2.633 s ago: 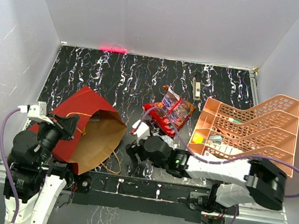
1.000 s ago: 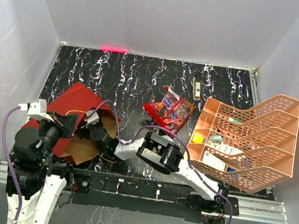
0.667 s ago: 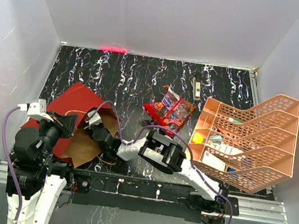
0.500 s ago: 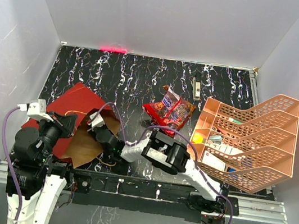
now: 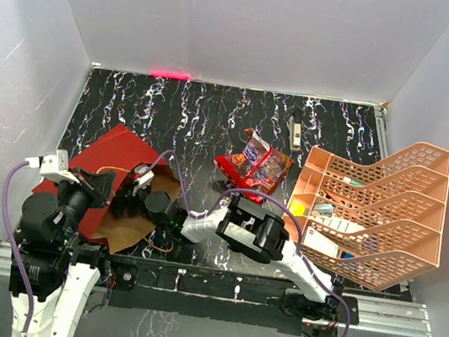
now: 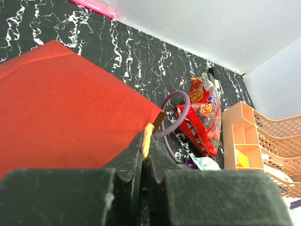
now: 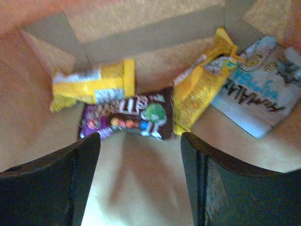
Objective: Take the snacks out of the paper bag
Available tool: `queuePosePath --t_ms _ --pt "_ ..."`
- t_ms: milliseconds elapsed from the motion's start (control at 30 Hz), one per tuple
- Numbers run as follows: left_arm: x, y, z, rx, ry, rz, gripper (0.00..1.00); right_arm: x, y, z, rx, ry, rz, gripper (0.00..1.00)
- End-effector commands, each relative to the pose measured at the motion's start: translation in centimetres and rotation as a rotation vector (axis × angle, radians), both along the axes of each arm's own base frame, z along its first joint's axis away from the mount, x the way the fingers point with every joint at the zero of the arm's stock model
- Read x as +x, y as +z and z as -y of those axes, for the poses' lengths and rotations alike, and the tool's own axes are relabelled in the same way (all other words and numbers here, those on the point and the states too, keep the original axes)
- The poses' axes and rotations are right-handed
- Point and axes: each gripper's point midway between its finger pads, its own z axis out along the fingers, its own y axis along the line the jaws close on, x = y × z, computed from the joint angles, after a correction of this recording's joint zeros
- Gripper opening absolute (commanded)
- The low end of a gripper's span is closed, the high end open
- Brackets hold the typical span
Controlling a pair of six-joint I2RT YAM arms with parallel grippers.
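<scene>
The red paper bag (image 5: 105, 154) lies on its side at the left, its brown kraft inside (image 5: 132, 222) facing right. My left gripper (image 6: 145, 141) is shut on the bag's tan cord handle (image 6: 147, 134) at the mouth. My right gripper (image 7: 141, 155) is open and empty, reaching inside the bag (image 5: 136, 197). Just ahead of its fingers (image 7: 51, 179) lie a brown-and-purple candy packet (image 7: 127, 117), two yellow packets (image 7: 94, 84) (image 7: 200, 92) and a white-and-blue pack (image 7: 256, 94). A red chip bag lies on the table right of the bag, also in the left wrist view (image 6: 203, 115).
A peach lattice tiered tray (image 5: 390, 203) stands at the right, holding small items. A slim pen-like tool (image 5: 295, 130) lies at the back. My right arm's purple cable (image 6: 174, 120) loops by the bag mouth. White walls enclose the black marbled table (image 5: 189, 120).
My right arm swung left from the table's middle and pushed its gripper into the bag mouth, going a little deeper. The left gripper kept hold of the handle.
</scene>
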Motion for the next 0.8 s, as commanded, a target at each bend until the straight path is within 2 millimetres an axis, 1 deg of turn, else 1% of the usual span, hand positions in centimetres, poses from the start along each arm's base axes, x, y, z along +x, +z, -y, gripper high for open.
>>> queuePosePath --t_ms 0,133,200,233,367,467,533,600,700,767 --pt "-0.2 1.1 0.1 -0.003 -0.005 0.044 0.0 0.6 2.5 -2.3 0.214 -0.056 -0.165 0.76" --pt "-0.1 1.1 0.2 -0.002 -0.01 0.044 0.0 1.8 0.7 -3.5 0.226 -0.126 -0.266 0.8" --pt "-0.2 1.1 0.2 -0.003 -0.009 0.048 0.0 2.0 0.6 -4.2 0.223 -0.131 -0.296 0.81" --pt "-0.2 1.1 0.2 -0.002 -0.009 0.048 0.0 2.1 0.2 -4.3 0.206 -0.138 -0.308 0.82" --pt "-0.3 1.2 0.1 -0.003 -0.008 0.054 0.0 2.1 -0.1 -4.5 0.194 -0.149 -0.323 0.82" --pt "-0.3 1.3 0.1 -0.003 -0.008 0.057 0.0 2.5 -0.5 -4.3 0.188 -0.178 -0.343 0.83" --pt "-0.3 1.3 0.3 -0.003 -0.019 0.06 0.0 2.4 -0.4 -4.6 0.199 -0.167 -0.343 0.82" --pt "-0.3 1.3 0.3 -0.003 -0.019 0.058 0.0 2.4 -0.6 -5.3 0.195 -0.14 -0.342 0.77" --pt "-0.3 1.2 0.2 -0.002 -0.015 0.055 0.0 2.1 -0.5 -6.2 0.213 -0.099 -0.334 0.62" --pt "-0.3 1.2 0.2 -0.001 -0.013 0.053 0.0 1.9 -0.2 -6.7 0.216 -0.078 -0.321 0.57"
